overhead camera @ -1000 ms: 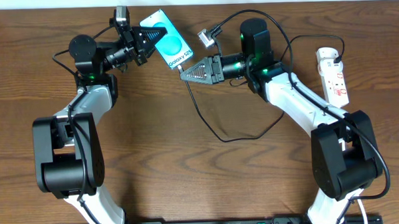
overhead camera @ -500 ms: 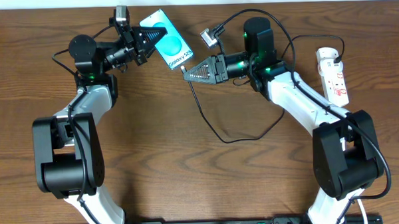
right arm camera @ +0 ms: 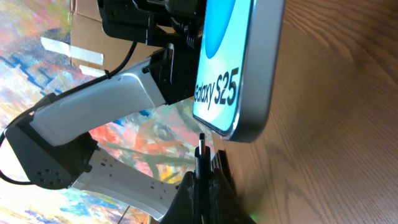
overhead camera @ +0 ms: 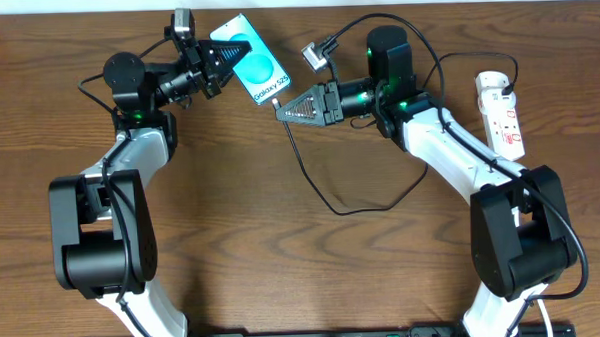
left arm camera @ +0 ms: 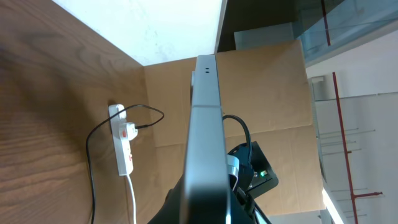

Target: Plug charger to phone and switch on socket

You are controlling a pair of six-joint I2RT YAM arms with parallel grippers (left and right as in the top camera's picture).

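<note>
The phone (overhead camera: 253, 60) with its teal-blue screen and "Galaxy S25" text is held off the table by my left gripper (overhead camera: 224, 53), which is shut on its far end. In the left wrist view the phone (left arm camera: 206, 143) shows edge-on. My right gripper (overhead camera: 288, 108) is shut on the charger's plug tip (right arm camera: 201, 144), which sits just short of the phone's lower edge (right arm camera: 239, 93), apart from it. The thin black charger cable (overhead camera: 326, 198) loops across the table. The white socket strip (overhead camera: 501, 113) lies at the far right, and also shows in the left wrist view (left arm camera: 123, 146).
A small grey camera is mounted near the right arm's wrist. The socket's white cord (left arm camera: 133, 199) runs toward the table's front. Cardboard (left arm camera: 267, 93) stands beyond the table's right edge.
My right gripper has moved a little up and right with the plug tip, nearer the phone's lower end. The left arm and phone have stayed still.
</note>
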